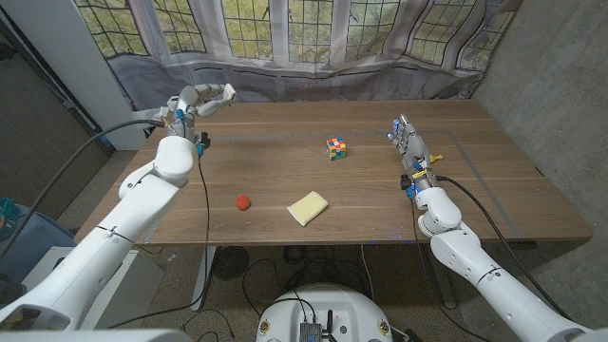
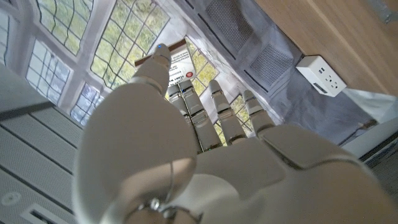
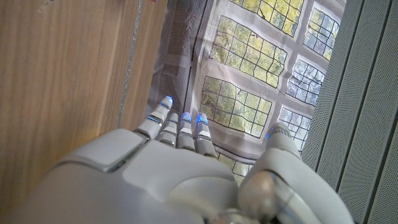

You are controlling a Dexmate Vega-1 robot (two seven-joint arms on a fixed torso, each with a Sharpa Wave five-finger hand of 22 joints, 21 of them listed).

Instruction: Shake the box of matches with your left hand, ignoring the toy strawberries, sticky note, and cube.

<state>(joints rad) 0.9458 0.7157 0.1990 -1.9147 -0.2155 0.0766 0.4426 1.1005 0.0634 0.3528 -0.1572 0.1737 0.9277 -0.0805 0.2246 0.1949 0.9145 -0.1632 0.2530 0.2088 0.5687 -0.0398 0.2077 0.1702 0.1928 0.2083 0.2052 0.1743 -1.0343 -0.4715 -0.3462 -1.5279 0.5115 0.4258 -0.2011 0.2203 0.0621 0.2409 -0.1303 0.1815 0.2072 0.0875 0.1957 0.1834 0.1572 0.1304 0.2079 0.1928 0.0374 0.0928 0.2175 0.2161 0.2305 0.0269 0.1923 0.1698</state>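
Above the table's far-left corner, left hand (image 1: 204,101) holds matchbox (image 2: 174,59) (orientation unclear).

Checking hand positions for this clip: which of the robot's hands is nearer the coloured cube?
Right. The right hand hovers over the table, to the right of the cube. The left hand is raised at the far left corner, holding the box of matches.

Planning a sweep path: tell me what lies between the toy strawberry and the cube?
Bare wood; the head view shows nothing between the toy strawberry and the cube. The sticky note lies off that line.
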